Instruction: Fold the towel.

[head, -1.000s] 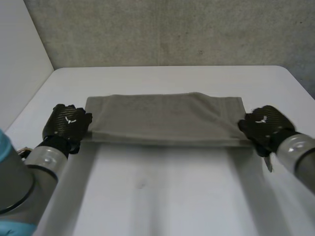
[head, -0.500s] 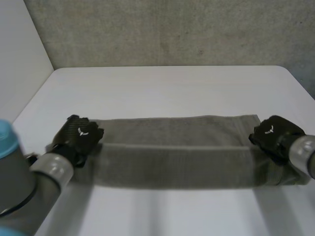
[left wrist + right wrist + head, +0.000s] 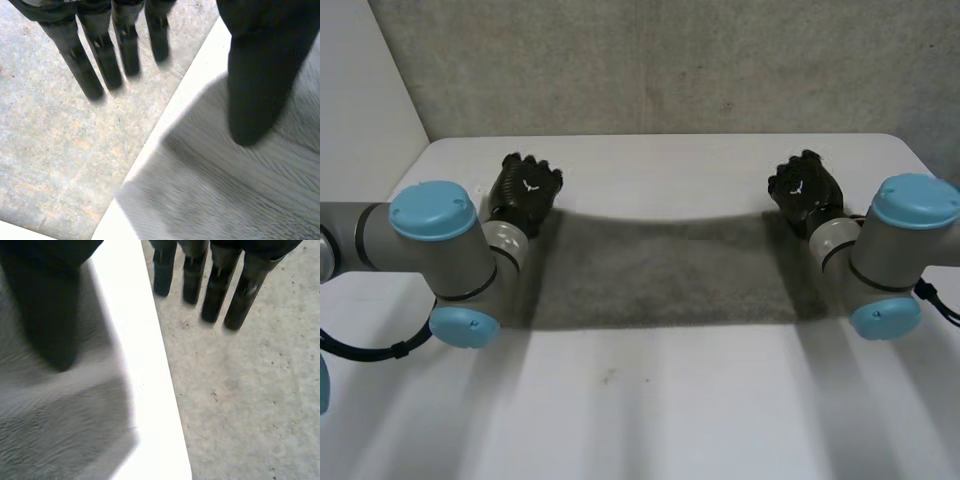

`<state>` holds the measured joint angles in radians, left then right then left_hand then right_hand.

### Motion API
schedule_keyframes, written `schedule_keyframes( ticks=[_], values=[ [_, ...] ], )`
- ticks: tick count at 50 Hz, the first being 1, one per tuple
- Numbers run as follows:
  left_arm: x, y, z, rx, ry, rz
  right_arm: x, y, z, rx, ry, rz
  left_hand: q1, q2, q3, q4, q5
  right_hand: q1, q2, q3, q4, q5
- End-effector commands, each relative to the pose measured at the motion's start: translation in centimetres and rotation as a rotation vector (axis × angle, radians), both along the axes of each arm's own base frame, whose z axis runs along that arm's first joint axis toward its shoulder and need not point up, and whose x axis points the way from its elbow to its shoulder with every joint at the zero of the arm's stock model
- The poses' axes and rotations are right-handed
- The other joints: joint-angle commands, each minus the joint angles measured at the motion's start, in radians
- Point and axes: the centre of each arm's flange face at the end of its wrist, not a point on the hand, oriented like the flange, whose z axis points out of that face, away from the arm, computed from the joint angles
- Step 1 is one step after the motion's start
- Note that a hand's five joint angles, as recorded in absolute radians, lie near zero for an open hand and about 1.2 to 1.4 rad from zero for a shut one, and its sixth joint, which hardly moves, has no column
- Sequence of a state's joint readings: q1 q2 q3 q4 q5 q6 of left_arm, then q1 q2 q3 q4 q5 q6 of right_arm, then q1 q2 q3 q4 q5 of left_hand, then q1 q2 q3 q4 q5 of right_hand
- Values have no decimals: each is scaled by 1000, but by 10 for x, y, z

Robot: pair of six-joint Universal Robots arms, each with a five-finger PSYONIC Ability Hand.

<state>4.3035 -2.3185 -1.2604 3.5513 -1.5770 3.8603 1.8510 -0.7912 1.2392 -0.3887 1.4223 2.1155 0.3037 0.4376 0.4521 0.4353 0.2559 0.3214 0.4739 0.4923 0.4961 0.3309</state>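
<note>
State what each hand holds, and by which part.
Nothing, apparently: left hand and right hand show straight fingers off the towel, which lies under their thumbs.

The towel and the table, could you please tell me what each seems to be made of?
The towel looks like soft grey woven cloth, matte; the left wrist view shows fine ribbed lines in its weave. The table looks like a hard, smooth white board, perhaps laminate or plastic, with a slight sheen; its exact material is not clear.
</note>
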Motion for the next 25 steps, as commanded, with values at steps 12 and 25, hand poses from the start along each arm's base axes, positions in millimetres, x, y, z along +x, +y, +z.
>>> schedule_keyframes(
  ticks=[12,25],
  values=[
    [28,49,12,55,-7,57,-42,41,44,250,-357,-111,-129,-263,-278,-261,-256,-147,-299,-318,-322,-331],
    [42,78,2,-17,24,56,-92,68,13,572,-324,-256,-129,-263,-278,-261,-256,-28,-181,-199,-203,-212]
  ],
)
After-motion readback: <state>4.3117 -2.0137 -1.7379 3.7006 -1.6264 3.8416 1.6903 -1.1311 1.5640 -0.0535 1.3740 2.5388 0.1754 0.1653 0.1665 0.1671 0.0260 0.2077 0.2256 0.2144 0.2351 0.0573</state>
